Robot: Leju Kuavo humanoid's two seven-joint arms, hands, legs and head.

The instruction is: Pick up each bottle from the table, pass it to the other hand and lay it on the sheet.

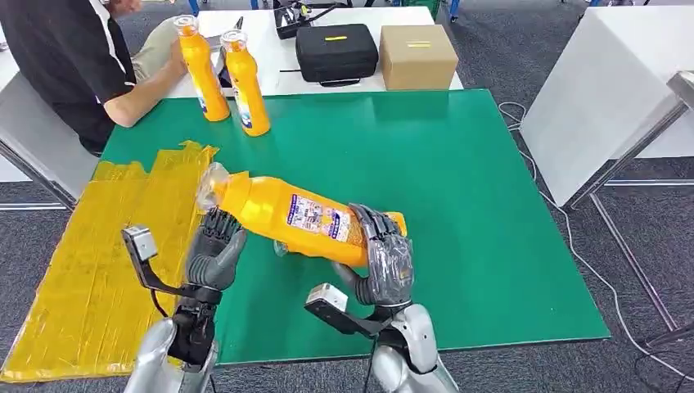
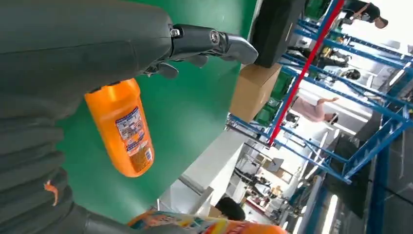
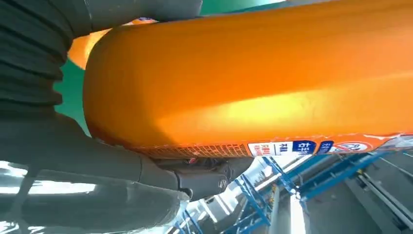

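Bottle (image 1: pixel 295 219): orange, lying nearly horizontal in the air above the green surface (image 1: pixel 458 180), cap end pointing toward the yellow sheet (image 1: pixel 106 270), base end toward the robot's right.

Right hand (image 1: pixel 383 260): wrapped around the base end of the bottle; in the right wrist view (image 3: pixel 122 161) the thumb and fingers clamp the orange body from both sides. Grip judged firm.

Left hand (image 1: pixel 214 250): raised beneath the neck end, fingertips at or very near the bottle. From the head view contact looks likely, but I cannot tell whether the fingers have closed; in the left wrist view (image 2: pixel 87 44) they appear extended, not curled around anything.

Step in hand, as judged: the transfer between hands, not completed.

Risks noted:
- The bottle is held at one end only. If the right hand lets go before the left has closed, the neck end would drop onto the green surface.
- The neck is narrow and covered in clear wrap; a grasp there may slip or let the bottle swing.
- Two more bottles (image 1: pixel 223 72) stand upright at the far edge, next to a person's arm (image 1: pixel 143 90), well apart from the exchange; low collision risk.
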